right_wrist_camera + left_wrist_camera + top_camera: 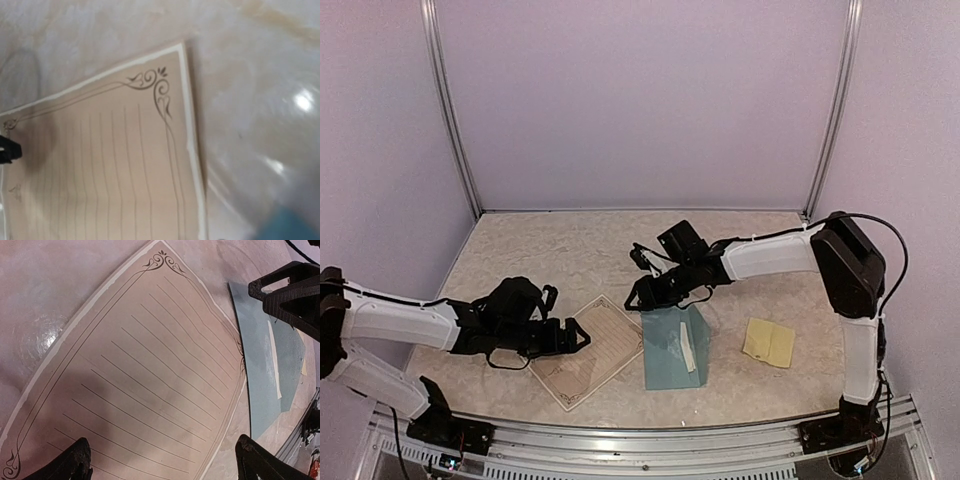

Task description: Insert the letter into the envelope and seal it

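Claw state first. Left claw (572, 338): spread full wide, empty, hovering low over left part of letter (598, 352), one tip either side of the lined sheet, not yet pinching. Right claw (642, 292): poised at far-left corner of envelope (672, 352); not gripping paper; how far open, cannot tell from any view.

Envelope lying on table (550, 250), just right of letter, touching or nearly so at letter's right corner; pale strip across its face.

Step in hand, as judged: pick up letter. Advise going for one corner or edge; flat sheet, no lip to catch. Drop tips slow, close gently to avoid creasing.

Room: open table at far side & behind letter. Sticker sheet (768, 342) well apart on right. Watch clearance betw. the two claws near envelope's left edge.
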You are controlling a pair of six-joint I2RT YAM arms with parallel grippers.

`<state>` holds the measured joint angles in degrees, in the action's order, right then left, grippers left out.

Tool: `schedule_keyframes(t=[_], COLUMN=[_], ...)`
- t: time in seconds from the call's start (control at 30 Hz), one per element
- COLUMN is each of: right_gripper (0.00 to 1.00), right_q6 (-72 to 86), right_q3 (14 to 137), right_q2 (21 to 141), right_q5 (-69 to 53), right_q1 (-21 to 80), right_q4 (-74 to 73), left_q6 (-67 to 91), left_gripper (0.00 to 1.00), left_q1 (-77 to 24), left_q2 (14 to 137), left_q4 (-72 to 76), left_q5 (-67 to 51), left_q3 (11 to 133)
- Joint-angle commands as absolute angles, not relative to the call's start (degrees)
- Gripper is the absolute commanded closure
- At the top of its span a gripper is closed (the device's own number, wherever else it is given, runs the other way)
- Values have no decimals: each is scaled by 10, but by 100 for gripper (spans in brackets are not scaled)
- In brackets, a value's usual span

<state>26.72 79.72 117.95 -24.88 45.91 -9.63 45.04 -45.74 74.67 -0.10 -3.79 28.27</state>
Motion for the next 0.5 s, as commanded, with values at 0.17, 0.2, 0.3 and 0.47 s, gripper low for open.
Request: schedule_keyframes(t=[0.17, 0.2, 0.3, 0.47], right_gripper=[57, 57, 56, 57], right_q6=[261, 261, 263, 269], right_q3=[878, 884, 904, 929], right_q2=[1266, 1273, 1292, 1318], right_q5=[-281, -281, -282, -277], right_q1=[466, 466, 466, 466], right_q4=[-111, -113, -116, -127], left_q6=[452, 454, 457, 457], left_gripper=[5, 5, 5, 5], left_q1=[-444, -442, -440, -439], left_q2=[782, 785, 790, 796], left_q4=[59, 63, 74, 82], left_q5=[-42, -43, -43, -41], left_q3=[244, 239, 226, 218])
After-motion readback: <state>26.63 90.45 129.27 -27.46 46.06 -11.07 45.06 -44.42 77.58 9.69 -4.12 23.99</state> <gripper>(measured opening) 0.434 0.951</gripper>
